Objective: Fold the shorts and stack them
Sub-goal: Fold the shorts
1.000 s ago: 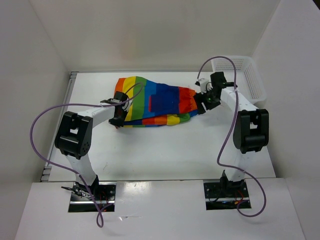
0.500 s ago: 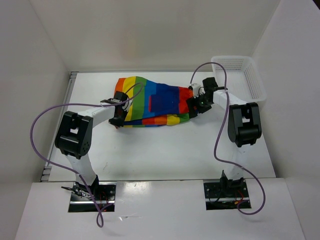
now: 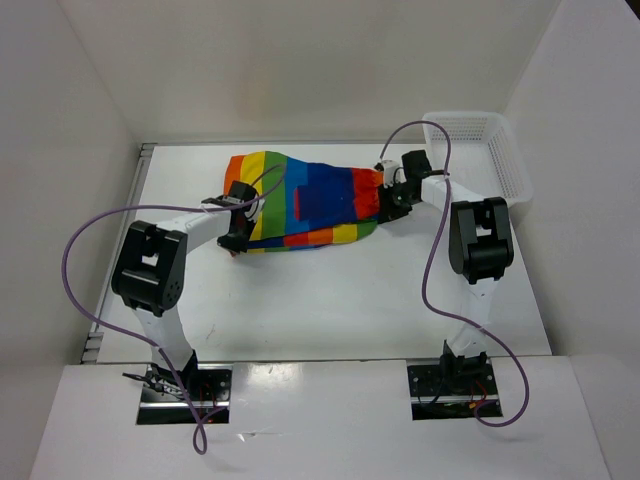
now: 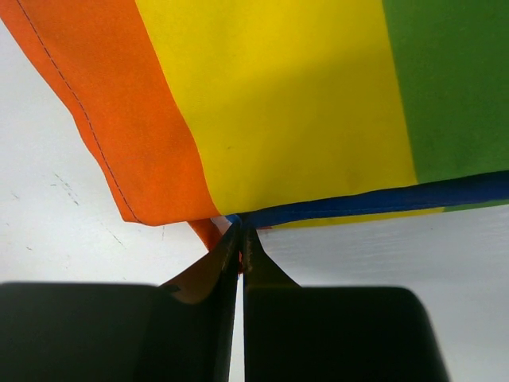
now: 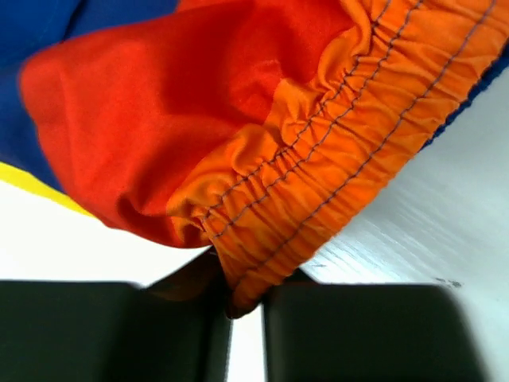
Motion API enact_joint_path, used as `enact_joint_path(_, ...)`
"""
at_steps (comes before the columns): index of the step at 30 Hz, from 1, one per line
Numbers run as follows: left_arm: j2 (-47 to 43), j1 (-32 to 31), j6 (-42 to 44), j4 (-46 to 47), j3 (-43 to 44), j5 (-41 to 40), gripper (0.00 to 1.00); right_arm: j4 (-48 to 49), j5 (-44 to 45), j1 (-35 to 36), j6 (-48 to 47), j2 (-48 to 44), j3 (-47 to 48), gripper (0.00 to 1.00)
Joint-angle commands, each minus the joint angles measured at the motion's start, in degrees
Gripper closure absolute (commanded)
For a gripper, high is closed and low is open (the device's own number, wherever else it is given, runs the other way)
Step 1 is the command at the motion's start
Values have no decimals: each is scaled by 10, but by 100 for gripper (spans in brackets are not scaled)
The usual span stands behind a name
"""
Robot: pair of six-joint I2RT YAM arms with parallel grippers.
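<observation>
The rainbow-striped shorts (image 3: 300, 200) lie across the back middle of the table, blue pocket up. My left gripper (image 3: 238, 240) is at their left hem, shut on the cloth; in the left wrist view the fingertips (image 4: 241, 239) pinch a thin orange edge below the yellow stripe (image 4: 278, 111). My right gripper (image 3: 388, 205) is at the right end, on the gathered waistband. In the right wrist view the orange elastic waistband (image 5: 318, 175) is squeezed between the right gripper's (image 5: 246, 298) fingers. The drawstring is hidden.
A white mesh basket (image 3: 497, 150) stands at the back right corner, just beyond the right arm. White enclosure walls (image 3: 90, 150) close in the left, back and right sides. Purple cables (image 3: 75, 270) loop from both arms.
The right gripper moved left onto the waistband end and closed on it. The shorts shifted slightly left and bunched. The left gripper stayed put.
</observation>
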Motion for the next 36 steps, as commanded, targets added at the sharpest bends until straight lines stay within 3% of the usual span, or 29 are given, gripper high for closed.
enact_joint_path(1,26,13,2,-13,1,-4,95,8,-41,5,7,2,23,92)
enact_joint_path(3,32,13,2,-13,1,-4,95,3,-67,5,7,-4,35,100)
enact_joint_path(6,32,18,2,-8,1,-11,95,-36,-132,5,-19,-20,70,100)
enact_joint_path(9,32,39,2,-8,7,-25,95,-157,-229,-29,-80,-26,145,100)
enact_joint_path(11,32,51,2,-8,26,-25,95,-264,-246,-46,-128,-19,213,100)
enact_joint_path(16,32,62,2,-8,40,-31,95,-459,-182,-59,-256,4,246,100)
enact_joint_path(24,32,62,2,-8,45,-31,95,-459,-84,-53,-267,0,151,100)
enact_joint_path(30,7,46,2,-28,20,-7,95,-459,26,-43,-338,0,79,100)
enact_joint_path(31,2,26,2,-34,9,-7,90,-459,35,-36,-338,0,71,94)
enact_joint_path(32,-3,17,2,-34,-7,-7,86,-459,42,-36,-351,-10,54,68)
enact_joint_path(35,-25,5,2,-60,-20,26,76,-415,48,-36,-351,-68,28,45)
enact_joint_path(36,-35,5,2,-72,-21,35,73,-392,48,-31,-351,-88,19,11)
